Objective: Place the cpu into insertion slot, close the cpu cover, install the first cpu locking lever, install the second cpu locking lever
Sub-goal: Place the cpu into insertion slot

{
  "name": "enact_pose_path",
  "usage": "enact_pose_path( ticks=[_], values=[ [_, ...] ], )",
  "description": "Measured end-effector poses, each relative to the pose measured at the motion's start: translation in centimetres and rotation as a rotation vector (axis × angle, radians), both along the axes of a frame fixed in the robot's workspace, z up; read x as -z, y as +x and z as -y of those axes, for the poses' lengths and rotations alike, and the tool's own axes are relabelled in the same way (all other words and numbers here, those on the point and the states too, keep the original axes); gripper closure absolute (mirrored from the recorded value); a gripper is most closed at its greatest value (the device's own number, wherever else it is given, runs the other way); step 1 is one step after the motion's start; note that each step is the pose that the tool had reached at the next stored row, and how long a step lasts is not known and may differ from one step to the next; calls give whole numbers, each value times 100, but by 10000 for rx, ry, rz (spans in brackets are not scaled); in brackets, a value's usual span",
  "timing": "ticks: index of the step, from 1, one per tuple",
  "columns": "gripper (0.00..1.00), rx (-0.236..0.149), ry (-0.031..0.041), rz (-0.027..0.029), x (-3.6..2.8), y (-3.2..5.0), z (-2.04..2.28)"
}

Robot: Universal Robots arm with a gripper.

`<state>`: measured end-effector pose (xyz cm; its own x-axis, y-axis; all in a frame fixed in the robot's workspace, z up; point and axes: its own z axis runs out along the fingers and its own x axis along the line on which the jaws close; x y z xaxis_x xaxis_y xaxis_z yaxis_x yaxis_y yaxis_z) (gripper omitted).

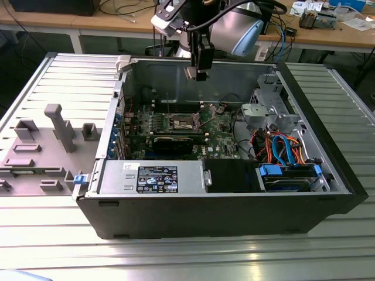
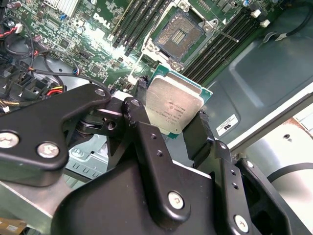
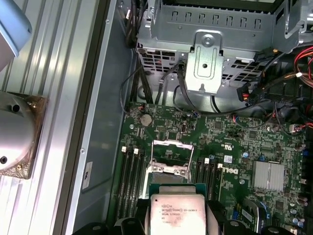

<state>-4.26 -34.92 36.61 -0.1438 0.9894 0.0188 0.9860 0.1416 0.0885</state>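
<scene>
Seating not begun: my black two-finger gripper (image 2: 171, 115) clamps small square silver-topped cpu (image 3: 177, 210) above empty dark-centred, silver-rimmed insertion slot (image 2: 178, 34), near case's far wall. Thin silvery cpu cover (image 3: 170, 155) looks raised, I think. Cover and both levers undone.

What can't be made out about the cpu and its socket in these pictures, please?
- Second wrist view: the cpu's lower edge is hidden behind the hand's fingers.
- First wrist view: the cpu covers part of the insertion slot.
- Exterior view: the hand is too small to show what it holds.
</scene>
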Motion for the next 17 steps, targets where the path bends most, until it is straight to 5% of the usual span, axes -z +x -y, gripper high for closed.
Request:
enact_pose_path(
  ticks=[17],
  values=[
    [45, 0, 1, 0, 59, -19, 3]
  ],
)
